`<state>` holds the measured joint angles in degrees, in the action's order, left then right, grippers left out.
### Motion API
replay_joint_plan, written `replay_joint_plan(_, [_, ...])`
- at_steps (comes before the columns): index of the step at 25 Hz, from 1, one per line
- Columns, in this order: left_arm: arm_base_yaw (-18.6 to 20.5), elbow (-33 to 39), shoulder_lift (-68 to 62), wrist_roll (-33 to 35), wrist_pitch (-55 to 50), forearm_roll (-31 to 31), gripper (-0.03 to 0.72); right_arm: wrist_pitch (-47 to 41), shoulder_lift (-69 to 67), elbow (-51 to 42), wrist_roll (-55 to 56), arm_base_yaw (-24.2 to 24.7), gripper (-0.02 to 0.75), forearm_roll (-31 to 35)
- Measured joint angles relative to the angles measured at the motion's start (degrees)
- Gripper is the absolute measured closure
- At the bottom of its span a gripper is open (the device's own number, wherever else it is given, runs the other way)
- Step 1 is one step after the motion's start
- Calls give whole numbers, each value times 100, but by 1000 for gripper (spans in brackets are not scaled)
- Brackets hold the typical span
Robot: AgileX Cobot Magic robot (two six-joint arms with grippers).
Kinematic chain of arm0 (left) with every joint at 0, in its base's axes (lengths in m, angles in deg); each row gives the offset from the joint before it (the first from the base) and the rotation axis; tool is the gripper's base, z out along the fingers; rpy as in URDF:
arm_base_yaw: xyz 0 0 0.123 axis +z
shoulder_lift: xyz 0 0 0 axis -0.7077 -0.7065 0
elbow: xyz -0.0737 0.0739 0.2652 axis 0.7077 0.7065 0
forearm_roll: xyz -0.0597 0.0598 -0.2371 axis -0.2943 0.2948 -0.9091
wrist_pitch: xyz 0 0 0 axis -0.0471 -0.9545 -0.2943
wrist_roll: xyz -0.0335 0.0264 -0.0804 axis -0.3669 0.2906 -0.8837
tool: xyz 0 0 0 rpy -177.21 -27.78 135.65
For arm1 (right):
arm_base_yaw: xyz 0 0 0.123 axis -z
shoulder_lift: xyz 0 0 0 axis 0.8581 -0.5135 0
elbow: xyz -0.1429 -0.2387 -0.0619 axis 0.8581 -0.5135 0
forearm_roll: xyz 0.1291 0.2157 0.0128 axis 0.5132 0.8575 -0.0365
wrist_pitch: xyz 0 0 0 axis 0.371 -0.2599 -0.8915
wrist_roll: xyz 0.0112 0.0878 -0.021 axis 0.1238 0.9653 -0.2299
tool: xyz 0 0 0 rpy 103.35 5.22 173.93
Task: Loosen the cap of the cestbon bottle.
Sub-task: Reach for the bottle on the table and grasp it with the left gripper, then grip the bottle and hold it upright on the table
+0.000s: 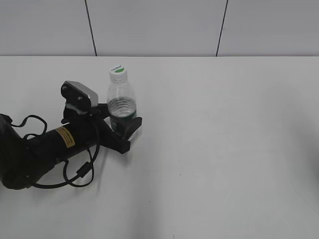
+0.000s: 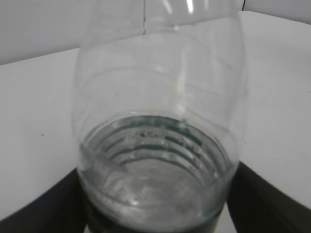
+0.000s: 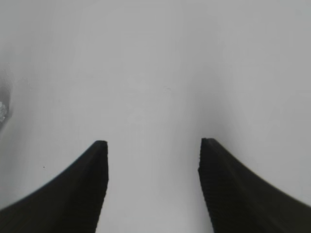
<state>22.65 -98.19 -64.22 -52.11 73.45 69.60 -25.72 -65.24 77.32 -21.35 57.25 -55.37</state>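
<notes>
Cestbon bottle (image 1: 122,107), small clear ribbed plastic, stands upper left of the exterior frame, left gripper (image 1: 124,128) clamping its green label so the white screw cap (image 1: 118,72) can twist; right gripper (image 3: 153,160) gapes empty.

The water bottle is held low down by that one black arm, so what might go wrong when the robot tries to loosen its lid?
1. The left gripper clamps the cestbon bottle only at its label band, far below the cap; a twist up top could tip or spin it.
2. The clear ribbed wall looks thin, so squeezing may dent it.
3. The right gripper hangs open over bare table, away from the cap, and must cross over.
</notes>
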Motion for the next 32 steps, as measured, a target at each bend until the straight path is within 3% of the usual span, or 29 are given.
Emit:
replay_joint_plan(9, [0, -5, 0, 0, 0, 114, 192, 92, 0, 0, 0, 0, 279, 0])
replay_joint_plan(15, [0, -5, 0, 0, 0, 161, 273, 92, 0, 0, 0, 0, 279, 5])
replay_joint_plan(21, [0, -137, -12, -12, -74, 735, 283, 92, -382, 0, 6, 0, 279, 84])
replay_joint_plan(26, [-6, -550, -56, -458, -254, 1328, 283, 46, -779, 169, 6, 0, 279, 305])
replay_joint_plan(32, [-288, -1099, -56, -870, -549, 1543, 284, -229, -1414, 744, 6, 0, 294, 419])
